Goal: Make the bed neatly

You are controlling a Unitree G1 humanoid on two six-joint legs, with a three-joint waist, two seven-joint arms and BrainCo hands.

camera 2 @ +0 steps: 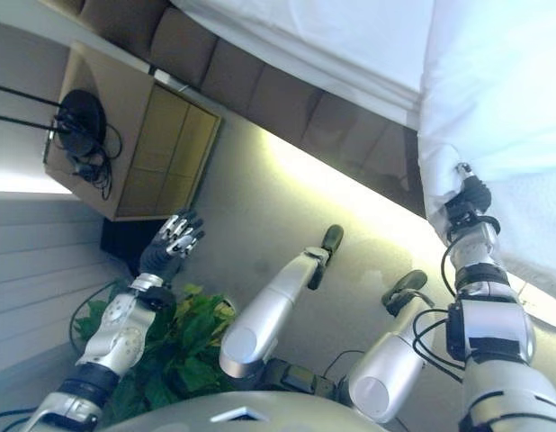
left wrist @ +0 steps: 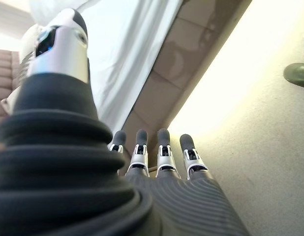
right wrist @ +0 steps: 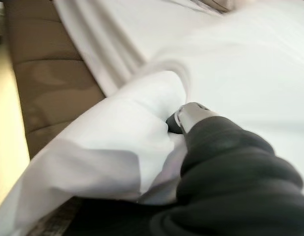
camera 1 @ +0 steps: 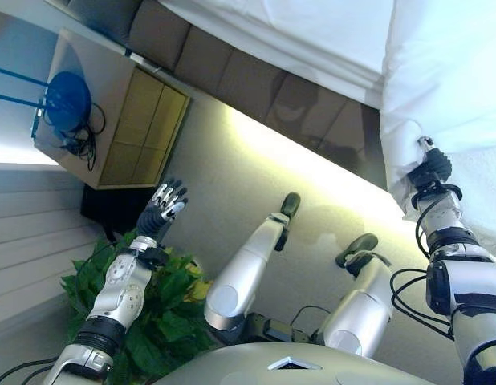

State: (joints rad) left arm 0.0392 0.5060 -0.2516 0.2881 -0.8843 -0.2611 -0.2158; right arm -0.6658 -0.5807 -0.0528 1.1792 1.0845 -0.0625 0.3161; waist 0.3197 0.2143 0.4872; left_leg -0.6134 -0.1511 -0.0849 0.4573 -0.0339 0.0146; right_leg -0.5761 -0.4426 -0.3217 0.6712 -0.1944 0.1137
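Our right hand pinches the white duvet at the bed's side edge; its wrist view shows cloth bunched round the thumb. Our left hand hangs spread, empty, above the carpet.

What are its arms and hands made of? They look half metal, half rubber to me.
From looks alone: both arms are smooth silver-grey shells with black bands at the joints. The left hand and right hand have a dark ribbed cover over back and wrist. The left hand's fingers are silver with rounded dark tips.
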